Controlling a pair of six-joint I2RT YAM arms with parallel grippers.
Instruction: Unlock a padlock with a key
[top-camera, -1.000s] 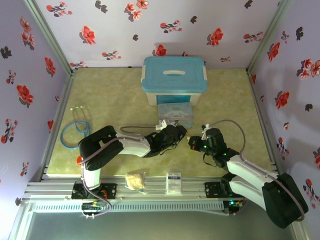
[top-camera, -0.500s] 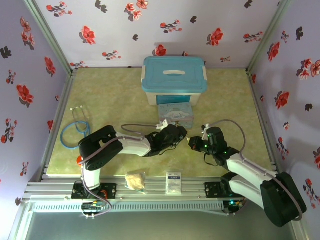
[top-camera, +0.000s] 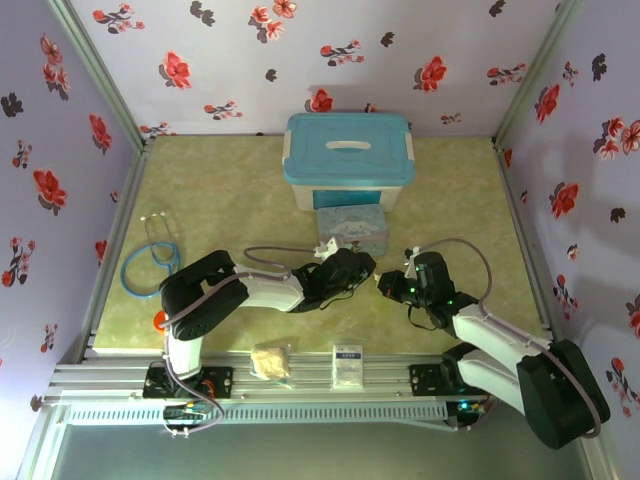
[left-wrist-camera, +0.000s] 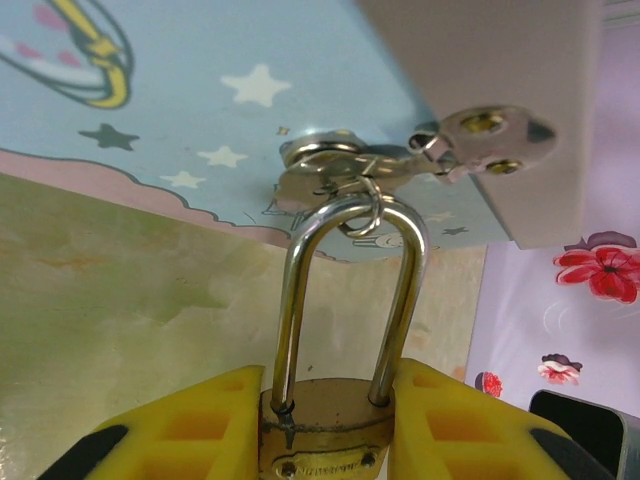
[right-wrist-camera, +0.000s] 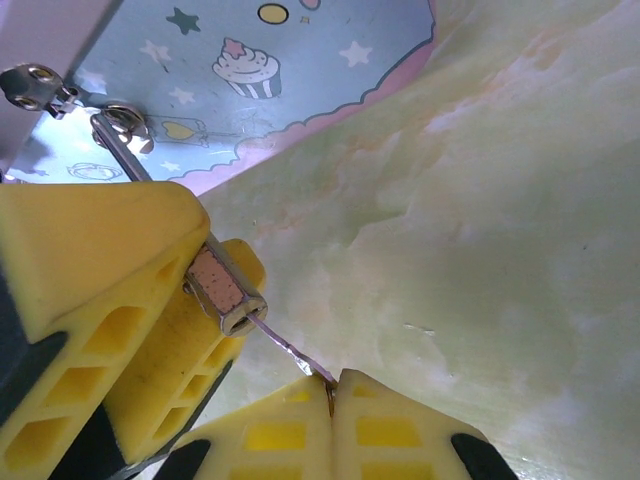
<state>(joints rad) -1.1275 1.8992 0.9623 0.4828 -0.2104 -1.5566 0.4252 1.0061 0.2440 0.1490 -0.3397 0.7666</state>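
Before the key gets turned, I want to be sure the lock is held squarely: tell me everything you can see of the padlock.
The padlock is small, with a brass-looking body and a long, shiny silver U-shaped shackle. Its body is clamped between the yellow fingers of the left gripper, with the shackle pointing away from them. The shackle loops through a small ring on the blue cartoon tin. At the other end, the thin key, pinched by the right gripper, meets its base. Whether it is locked I cannot tell.

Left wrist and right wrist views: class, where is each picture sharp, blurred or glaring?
Left wrist: padlock shackle sharp, with bright glare streaks; left fingers at the bottom edge look softer. Right wrist: key thin and dim between the right fingers; tin print crisp.
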